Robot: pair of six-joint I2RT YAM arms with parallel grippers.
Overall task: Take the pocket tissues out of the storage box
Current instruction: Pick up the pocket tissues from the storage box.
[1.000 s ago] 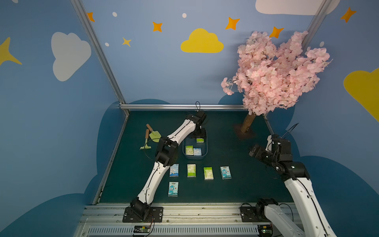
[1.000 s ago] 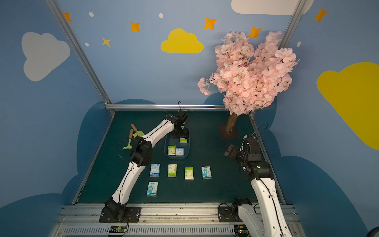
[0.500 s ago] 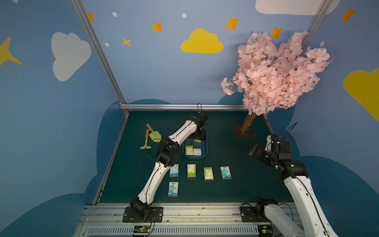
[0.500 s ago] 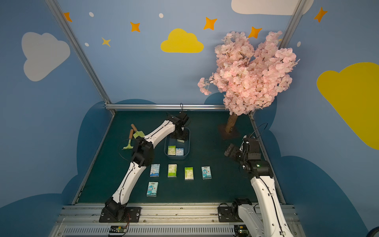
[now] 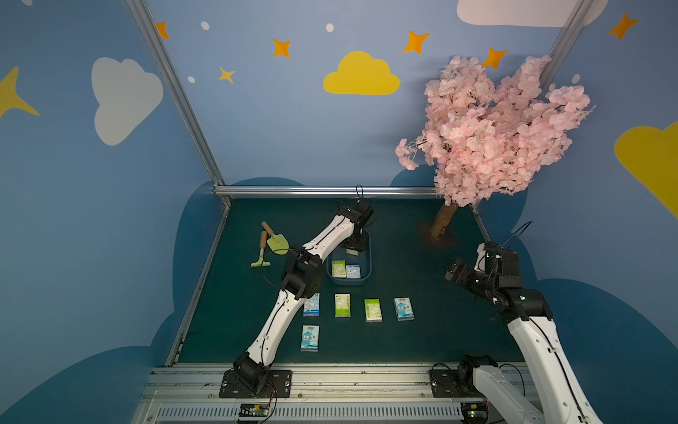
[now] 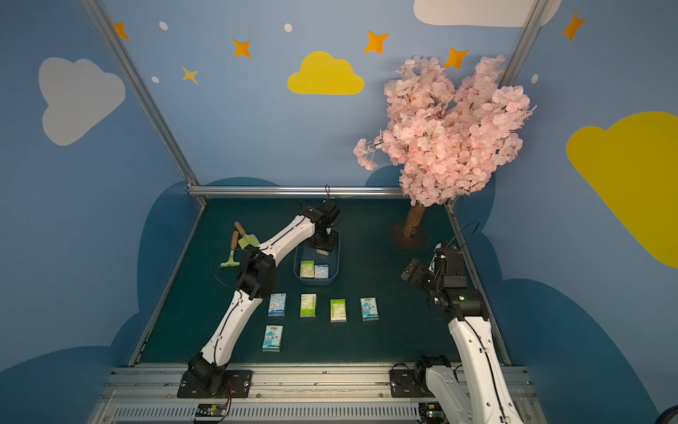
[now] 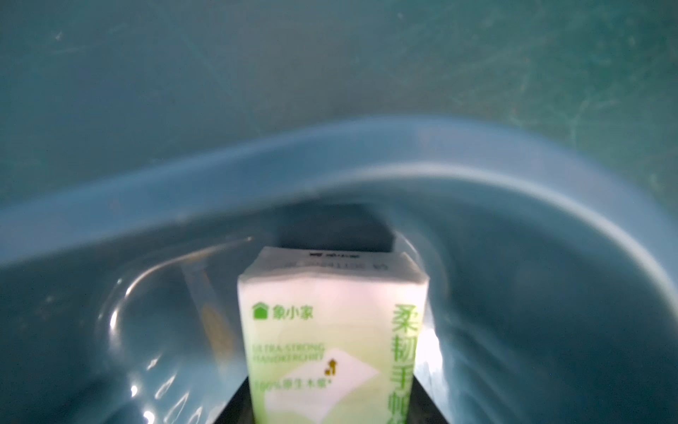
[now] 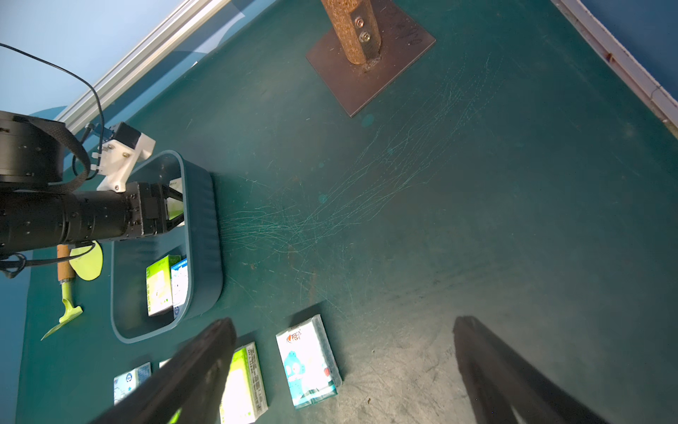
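Now my left hand, down in the box, clamps a green pack to lift it out; my right hand hangs open, spare.

Glossy grey-blue plastic: the storage box throws streaks of light off its smooth inner wall. We see the same sheen on the film wrap of the green tissue pack inside it and on the blue tissue pack lying on the table mat, a matt dark green sheet scored with fine pale scratches. At far right, the rough, cork-like trunk is screwed to a dull brown plate, metal by its look. The far frame rail is brushed aluminium, the tool handle bare wood, and the left arm has smooth white plastic shells.
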